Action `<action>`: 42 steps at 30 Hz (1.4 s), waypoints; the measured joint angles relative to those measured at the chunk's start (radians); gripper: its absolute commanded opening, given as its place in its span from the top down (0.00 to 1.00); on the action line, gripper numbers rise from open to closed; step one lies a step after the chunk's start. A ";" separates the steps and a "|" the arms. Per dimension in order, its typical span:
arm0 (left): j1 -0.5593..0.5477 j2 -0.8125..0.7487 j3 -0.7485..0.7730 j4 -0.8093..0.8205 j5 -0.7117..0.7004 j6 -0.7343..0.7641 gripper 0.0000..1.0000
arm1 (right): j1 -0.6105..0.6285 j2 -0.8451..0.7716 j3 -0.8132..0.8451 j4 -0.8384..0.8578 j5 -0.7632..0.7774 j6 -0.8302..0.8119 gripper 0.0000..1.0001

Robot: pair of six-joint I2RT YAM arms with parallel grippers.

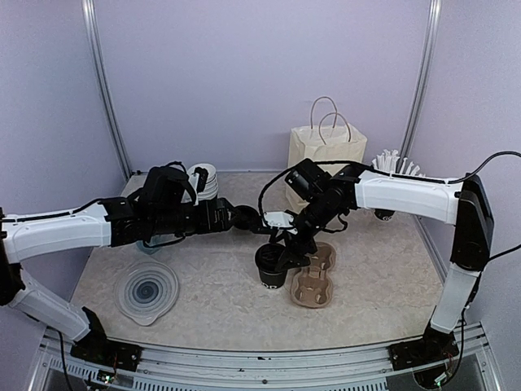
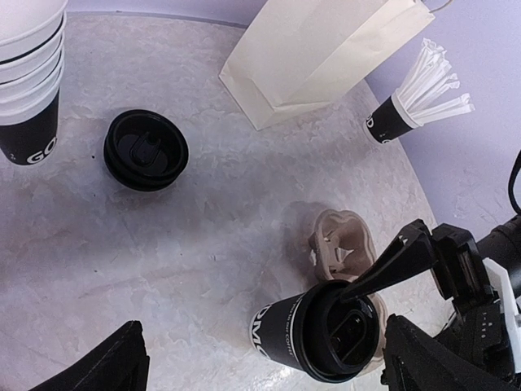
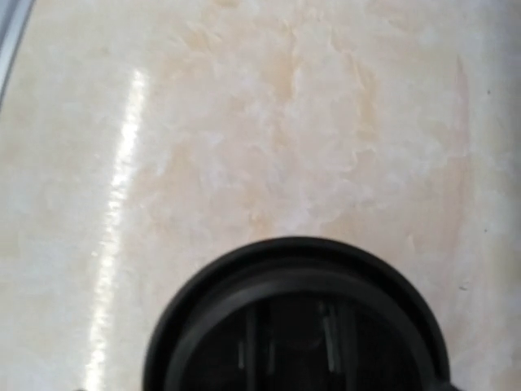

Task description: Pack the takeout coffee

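Note:
One black takeout coffee cup (image 1: 271, 266) (image 2: 286, 332), its black lid (image 2: 340, 332) (image 3: 297, 322) on, stands on the table touching the brown pulp carrier tray (image 1: 314, 281) (image 2: 343, 243). The tray's pockets hold nothing. My right gripper (image 1: 291, 246) hangs right over the cup. One of its fingers (image 2: 397, 261) lies across the lid top, and no finger shows in the right wrist view, so the jaws stand open over the lid. My left gripper (image 1: 275, 224) (image 2: 262, 350) is above and just left of the cup, open wide and holding nothing.
A cream paper bag (image 1: 326, 147) (image 2: 317, 53) stands at the back. A black cup of white straws (image 1: 389, 173) (image 2: 411, 98) is to its right. A nested stack of lidless cups (image 1: 203, 181) (image 2: 28, 77) and spare black lids (image 2: 146, 149) sit back left. Clear plastic lids (image 1: 146, 292) lie front left.

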 measured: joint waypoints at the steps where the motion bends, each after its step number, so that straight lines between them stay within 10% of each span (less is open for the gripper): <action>1: 0.000 -0.004 -0.006 0.000 -0.001 0.000 0.01 | 0.000 0.009 0.005 -0.001 0.006 -0.001 0.12; 29: 0.000 -0.103 -0.100 0.087 -0.018 0.008 0.07 | 0.013 0.048 0.077 -0.042 0.052 0.019 0.11; 42: 0.007 -0.113 -0.119 0.095 -0.013 0.009 0.10 | 0.016 0.086 0.093 -0.063 0.051 0.024 0.26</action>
